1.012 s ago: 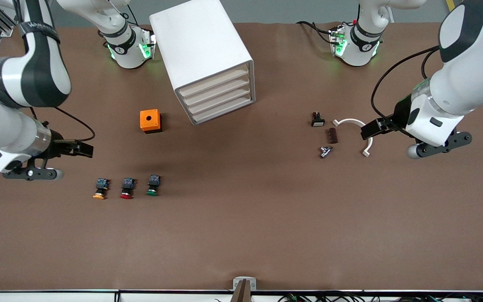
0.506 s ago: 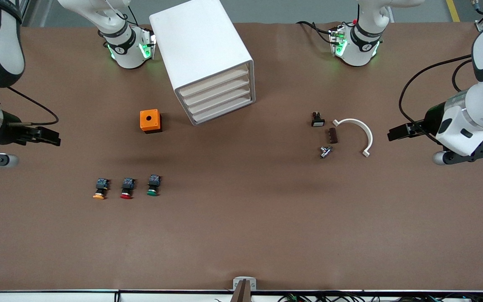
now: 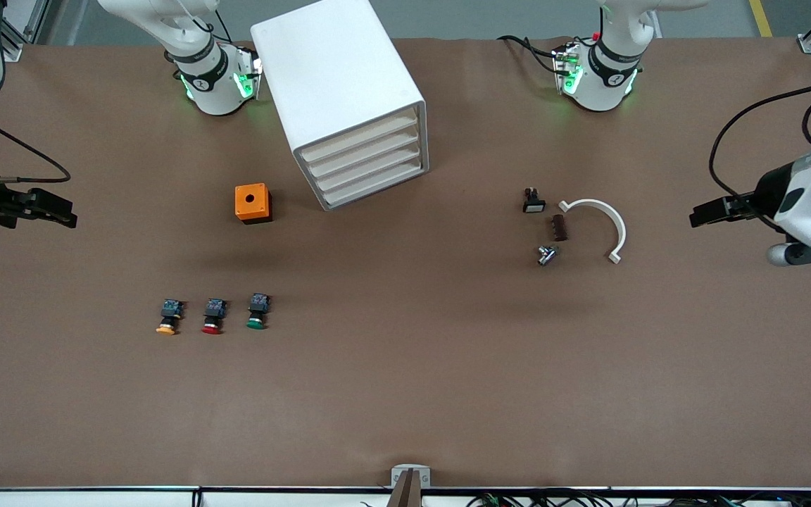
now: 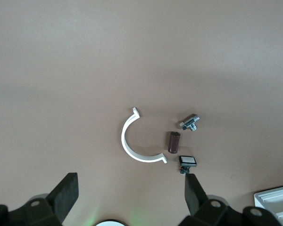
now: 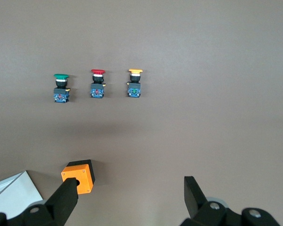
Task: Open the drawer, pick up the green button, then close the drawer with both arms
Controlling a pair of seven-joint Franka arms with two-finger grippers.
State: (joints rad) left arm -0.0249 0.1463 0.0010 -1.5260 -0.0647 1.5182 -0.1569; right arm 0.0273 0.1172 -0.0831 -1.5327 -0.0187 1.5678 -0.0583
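The green-capped button (image 3: pixel 256 312) lies on the brown table, in a row with a red-capped (image 3: pixel 213 316) and an orange-capped one (image 3: pixel 168 317). It also shows in the right wrist view (image 5: pixel 61 87). The white drawer cabinet (image 3: pixel 338 84) stands between the arm bases, with all its drawers (image 3: pixel 367 165) shut. My right gripper (image 3: pixel 67 213) (image 5: pixel 129 186) is open and empty, in the air at the right arm's end of the table. My left gripper (image 3: pixel 698 217) (image 4: pixel 130 183) is open and empty, in the air at the left arm's end.
An orange box (image 3: pixel 253 203) with a round hole sits beside the cabinet. Toward the left arm's end lie a white curved clip (image 3: pixel 606 218), a brown piece (image 3: pixel 559 227), a small metal part (image 3: pixel 546 254) and a small black switch (image 3: pixel 533 201).
Both arms have drawn back outward from the middle, each toward its own end of the table. Nothing on the table has moved.
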